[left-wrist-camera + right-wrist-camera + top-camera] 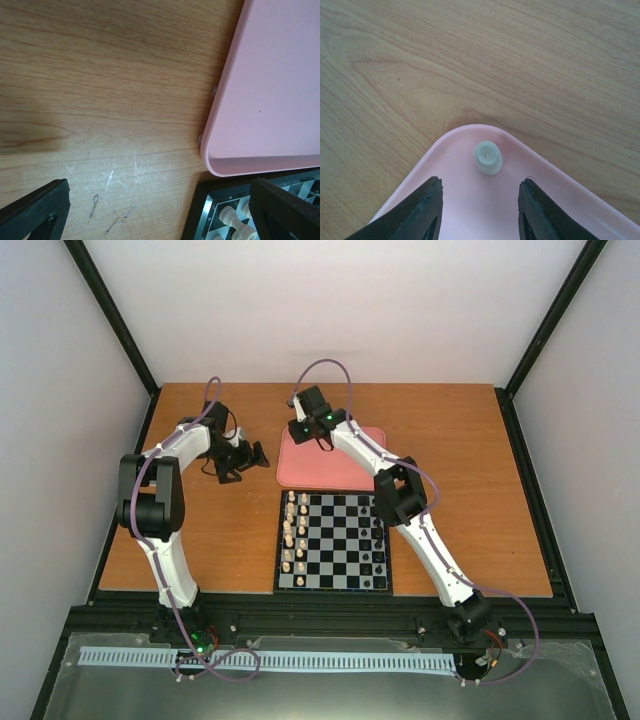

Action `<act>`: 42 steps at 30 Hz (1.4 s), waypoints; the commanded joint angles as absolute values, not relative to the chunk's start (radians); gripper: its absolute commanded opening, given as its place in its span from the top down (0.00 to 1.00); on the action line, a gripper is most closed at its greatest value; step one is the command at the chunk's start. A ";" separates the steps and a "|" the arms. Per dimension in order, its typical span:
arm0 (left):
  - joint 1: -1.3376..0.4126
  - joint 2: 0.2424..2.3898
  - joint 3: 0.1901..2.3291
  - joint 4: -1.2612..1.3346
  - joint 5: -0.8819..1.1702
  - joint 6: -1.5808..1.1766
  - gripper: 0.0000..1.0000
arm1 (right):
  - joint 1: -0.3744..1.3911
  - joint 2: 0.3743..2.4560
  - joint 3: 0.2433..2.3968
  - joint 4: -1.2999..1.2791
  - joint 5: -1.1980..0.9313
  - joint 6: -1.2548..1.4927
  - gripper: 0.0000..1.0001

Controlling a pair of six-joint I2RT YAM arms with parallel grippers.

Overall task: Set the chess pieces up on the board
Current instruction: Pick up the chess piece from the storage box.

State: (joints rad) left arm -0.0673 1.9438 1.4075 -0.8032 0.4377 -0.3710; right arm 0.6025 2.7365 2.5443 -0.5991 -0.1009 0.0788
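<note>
The left gripper (255, 455) hovers over the bare wooden table (450, 440), to the left of the pink tray (310, 472). Its jaws are spread wide with nothing between them. Its wrist camera shows scratched wood grain and the corners of the tray and the chessboard between the two black fingers (40, 210).

The right gripper (300, 428) hangs over the tray's far left corner. Its jaws are parted and empty. One lone chess piece (487, 157) stands upright on the pink surface just ahead of the fingertips, not between them. From above it is cream-white and round, a small cap on a wider collar, and which piece it is cannot be told.

The single board (335, 540), chequered black and white with a thin dark border, lies just on the near side of the tray. The chess pieces (296, 535) stand in two files along its left edge, each pale and smaller than its square. From the top camera they are too small to count, though both files look nearly full. The left wrist camera catches at least two of them (230, 215) at the board's corner, glossy white with rounded heads on waisted stems.

The middle squares are bare. The black pieces (378, 540) line the board's right edge, also too small to count.
</note>
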 commanded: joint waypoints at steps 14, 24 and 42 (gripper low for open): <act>-0.066 1.976 1.427 -0.793 0.445 -0.364 0.00 | 0.609 2.798 2.589 -0.472 -0.087 0.094 0.63; -0.066 1.984 1.424 -0.790 0.449 -0.366 0.00 | 0.612 2.810 2.596 -0.424 -0.081 0.106 0.69; -0.066 1.996 1.423 -0.788 0.451 -0.367 0.00 | 0.610 2.823 2.612 -0.430 -0.085 0.104 0.86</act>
